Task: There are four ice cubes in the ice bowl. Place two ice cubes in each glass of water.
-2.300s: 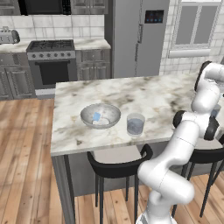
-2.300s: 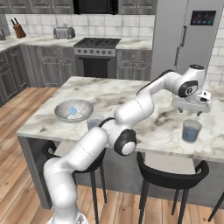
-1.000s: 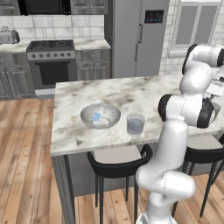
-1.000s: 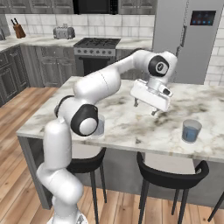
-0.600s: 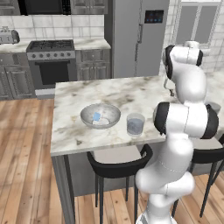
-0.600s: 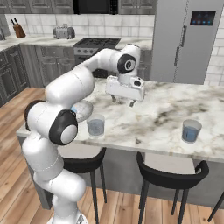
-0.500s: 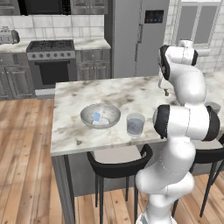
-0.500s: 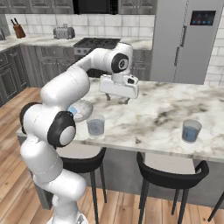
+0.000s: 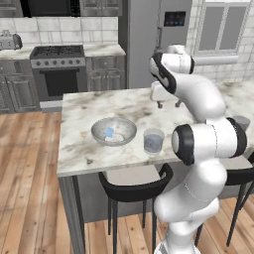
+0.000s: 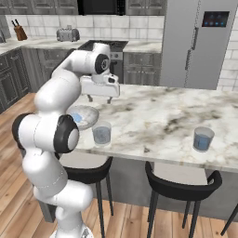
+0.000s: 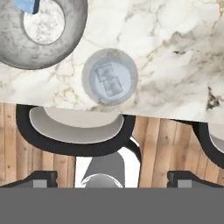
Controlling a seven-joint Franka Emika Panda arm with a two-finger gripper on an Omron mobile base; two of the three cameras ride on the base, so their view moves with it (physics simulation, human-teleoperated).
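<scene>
The ice bowl (image 9: 113, 130) (image 10: 86, 115) (image 11: 15, 50) sits near the island's front left, with a pale-blue ice cube (image 9: 109, 132) (image 11: 27, 5) in it. To its right stands one glass of water (image 9: 153, 141) (image 10: 101, 134) (image 11: 110, 76); the hand view shows two ice cubes (image 11: 110, 81) inside it. The other glass of water (image 10: 203, 138) (image 9: 241, 123) stands at the far right. My gripper (image 9: 168, 104) (image 10: 100, 99) (image 11: 112, 178) hangs open and empty above the counter, just behind the near glass and to the right of the bowl.
Black bar stools (image 9: 134, 183) (image 10: 179, 186) (image 11: 74, 127) stand under the island's front edge. A stove (image 9: 58, 69) and a fridge (image 10: 195, 42) line the back wall. Bare marble counter (image 10: 158, 116) stretches between the two glasses.
The arm has swung left across the island, from above the right-hand glass to above the near glass beside the bowl. The gripper has stayed open.
</scene>
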